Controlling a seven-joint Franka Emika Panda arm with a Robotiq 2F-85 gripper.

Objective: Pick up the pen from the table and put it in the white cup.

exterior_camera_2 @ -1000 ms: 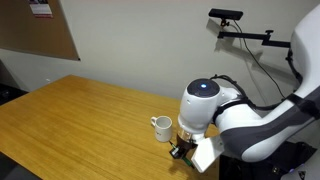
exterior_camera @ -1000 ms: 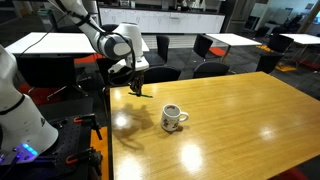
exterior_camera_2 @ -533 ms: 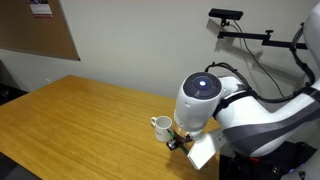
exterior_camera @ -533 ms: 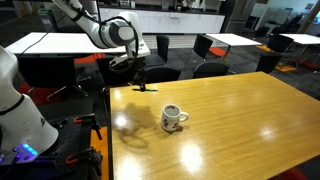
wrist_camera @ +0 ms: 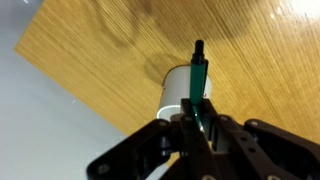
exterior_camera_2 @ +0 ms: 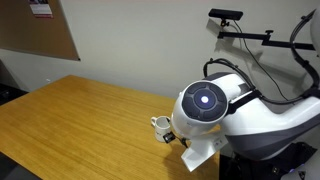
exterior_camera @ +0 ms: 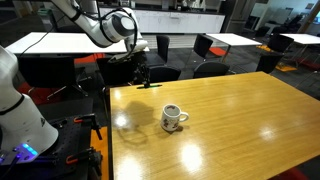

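Pen (wrist_camera: 198, 85), where is it now? asks Ana.

Ivo: It is up in the air, in the end effector (wrist_camera: 200, 125). In the wrist view the two fingers are closed on its middle part, and the rest sticks out past them, free.

Ana: What can go wrong, starting from the left?

Ivo: In an exterior view the end effector (exterior_camera: 141, 78) hangs near the left corner of the desk (exterior_camera: 240, 120), close to the edge. The pen is thin and it is held near its middle only. I think it can turn or slip between the fingers, and a fall there may end on the floor.

Ana: And more to the right?

Ivo: The cup (exterior_camera: 173, 117) stands apart from the arm, alone on the glossy top. The wrist view puts the cup (wrist_camera: 175, 92) right behind the pen, but that is only the line of sight. Its mouth is small. If the tip comes in low, it can hit the rim and push or tip the cup. If the release is too high or tilted, the pen may bounce out and roll away.
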